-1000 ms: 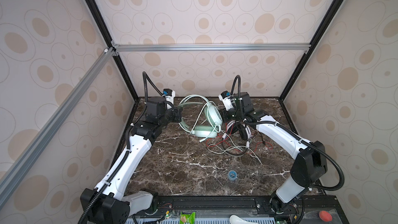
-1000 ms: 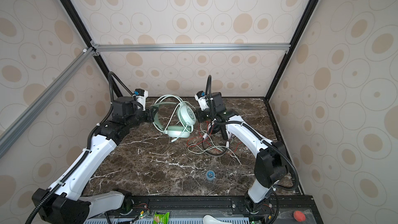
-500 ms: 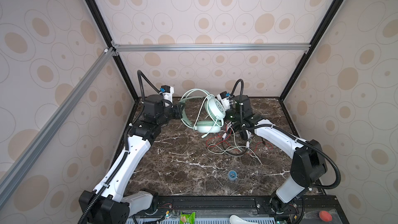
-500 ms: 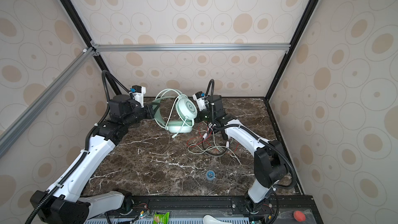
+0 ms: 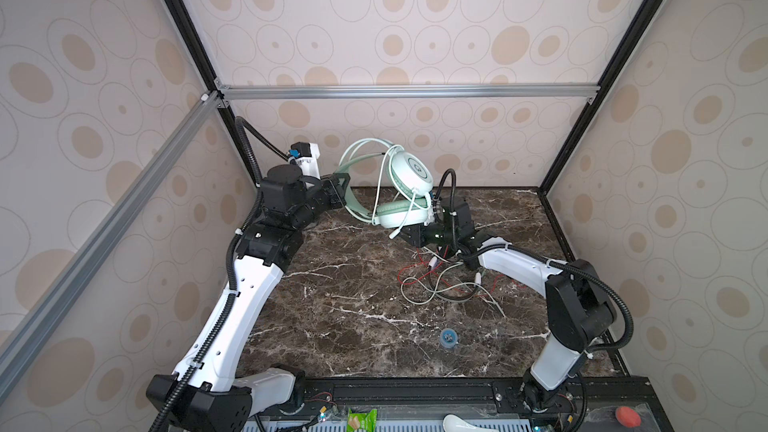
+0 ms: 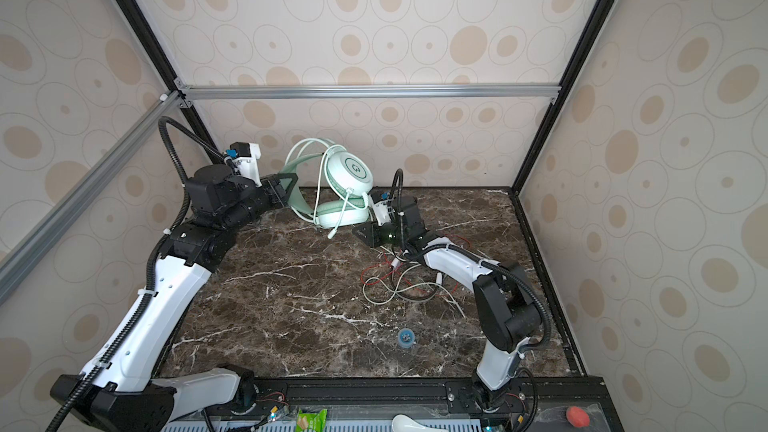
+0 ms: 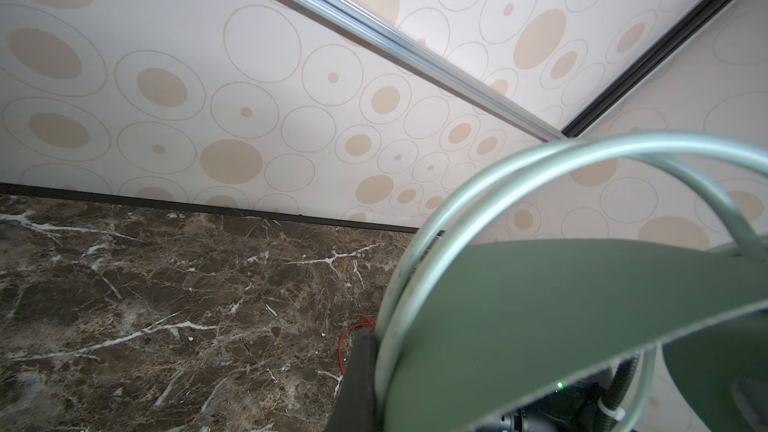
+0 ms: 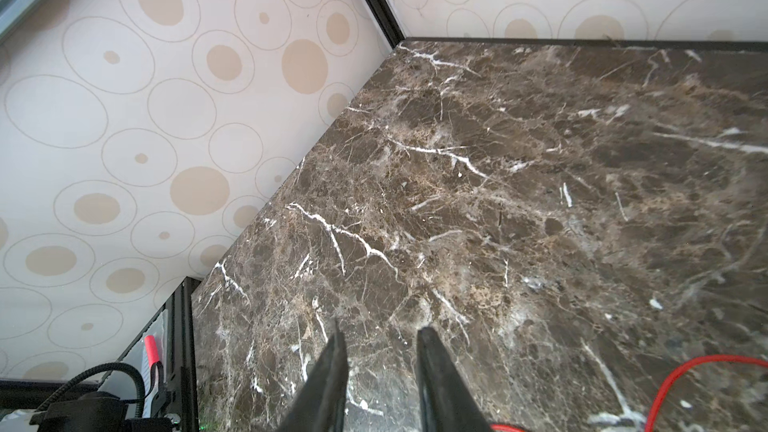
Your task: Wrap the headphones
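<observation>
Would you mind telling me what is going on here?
The left gripper is shut on the band of the mint green headset, holding it above the table, its cord looped over it. The right gripper sits open and empty just below. Red and pale cords lie tangled on the table.

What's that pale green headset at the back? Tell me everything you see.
The mint green headset looks like smooth plastic. It has two round padded ear cups, one above the other, and a thin double-wire headband with a broad strap. Its matching cord loops over the cups. The left gripper clamps the headband, holding it raised.
</observation>
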{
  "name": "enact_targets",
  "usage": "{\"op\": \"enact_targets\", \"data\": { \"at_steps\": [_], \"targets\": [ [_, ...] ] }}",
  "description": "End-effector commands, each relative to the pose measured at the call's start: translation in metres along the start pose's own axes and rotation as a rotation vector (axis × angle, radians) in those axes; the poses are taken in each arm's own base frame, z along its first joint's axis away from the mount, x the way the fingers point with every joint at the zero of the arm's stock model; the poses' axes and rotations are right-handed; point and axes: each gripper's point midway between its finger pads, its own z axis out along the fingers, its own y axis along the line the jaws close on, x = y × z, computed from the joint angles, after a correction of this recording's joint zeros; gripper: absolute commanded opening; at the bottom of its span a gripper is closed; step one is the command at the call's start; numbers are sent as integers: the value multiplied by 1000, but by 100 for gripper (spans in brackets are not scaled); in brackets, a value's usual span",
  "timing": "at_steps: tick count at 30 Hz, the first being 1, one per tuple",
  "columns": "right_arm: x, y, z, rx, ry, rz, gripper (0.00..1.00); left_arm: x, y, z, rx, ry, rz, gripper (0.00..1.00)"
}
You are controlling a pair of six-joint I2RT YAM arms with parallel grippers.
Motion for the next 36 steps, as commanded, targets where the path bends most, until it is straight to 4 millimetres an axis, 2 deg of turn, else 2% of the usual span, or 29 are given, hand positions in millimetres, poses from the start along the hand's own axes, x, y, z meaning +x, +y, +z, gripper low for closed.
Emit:
{"op": "enact_targets", "data": {
  "at_steps": [1, 7, 11, 16, 22, 24, 29, 36],
  "targets": [
    [9, 5, 3, -27, 8, 17, 29, -46, -17, -15, 43, -142, -93, 0],
    [34, 2, 3, -6, 50, 54, 20, -58, -8, -13, 32, -206, -186, 0],
    [52, 0, 5, 29, 107, 50, 18, -61, -6, -9, 47, -225, -231, 0],
    [63, -4, 2, 46, 120, 64, 17, -61, 3, -7, 20, -247, -267, 0],
    [76, -4, -3, 92, 161, 45, 1, -64, 16, -6, -34, -288, -299, 0],
    [81, -4, -5, 111, 181, 35, 0, -64, 21, -5, -55, -298, -306, 0],
    [98, 3, -15, 181, 247, -26, 0, -67, 34, -1, -102, -328, -324, 0],
    [119, 33, -29, 234, 331, -182, 0, -65, 52, 14, -145, -349, -348, 0]
  ]
}}
